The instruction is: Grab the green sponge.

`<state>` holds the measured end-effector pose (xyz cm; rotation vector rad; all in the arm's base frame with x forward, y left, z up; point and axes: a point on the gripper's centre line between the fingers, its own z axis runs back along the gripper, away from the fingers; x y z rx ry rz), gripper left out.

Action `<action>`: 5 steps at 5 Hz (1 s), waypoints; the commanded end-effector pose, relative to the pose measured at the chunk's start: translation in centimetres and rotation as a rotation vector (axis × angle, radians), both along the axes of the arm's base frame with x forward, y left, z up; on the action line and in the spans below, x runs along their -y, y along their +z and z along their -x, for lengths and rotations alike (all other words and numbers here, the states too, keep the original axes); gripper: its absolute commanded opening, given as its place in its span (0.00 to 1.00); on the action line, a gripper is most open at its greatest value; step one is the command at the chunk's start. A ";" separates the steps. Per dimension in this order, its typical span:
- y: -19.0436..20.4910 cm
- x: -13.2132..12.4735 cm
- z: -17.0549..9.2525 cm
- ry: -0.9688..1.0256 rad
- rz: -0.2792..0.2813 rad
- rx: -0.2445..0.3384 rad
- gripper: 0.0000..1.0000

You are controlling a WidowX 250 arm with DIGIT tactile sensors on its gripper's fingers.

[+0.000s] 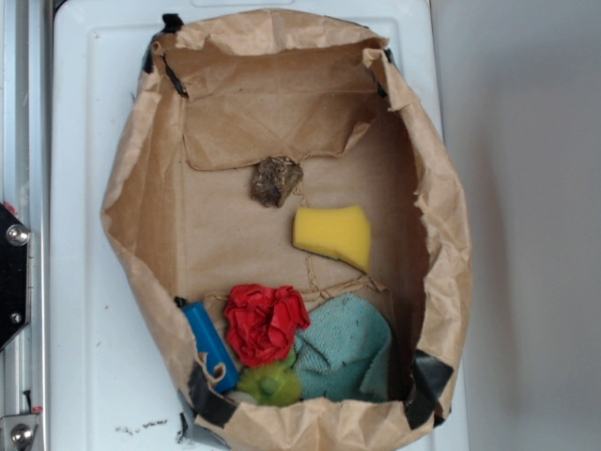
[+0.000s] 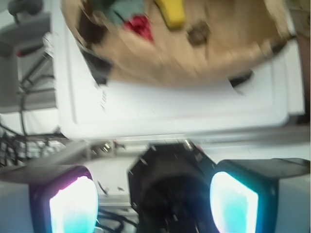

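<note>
Inside the paper bag (image 1: pixel 141 207), the green sponge (image 1: pixel 347 349) lies teal, fuzzy and round-cornered; the gripper (image 2: pixel 154 204) hangs spread and empty.

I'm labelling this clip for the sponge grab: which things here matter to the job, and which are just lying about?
Part of the job:
green sponge, in the paper bag's near right corner
gripper, jaws apart, away from the bag

Just lying about:
yellow sponge
red crumpled cloth
blue cylinder
lime-green lump
brown clump
paper bag
</note>
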<state>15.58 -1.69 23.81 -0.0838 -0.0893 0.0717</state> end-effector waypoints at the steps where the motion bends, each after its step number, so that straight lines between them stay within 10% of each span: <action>1: -0.4 -2.4 -8.6 0.032 0.021 0.063 1.00; 3: -7.6 -4.8 -14.1 -0.004 -0.028 0.113 1.00; 5: -11.2 -5.0 -14.1 -0.011 -0.113 0.120 1.00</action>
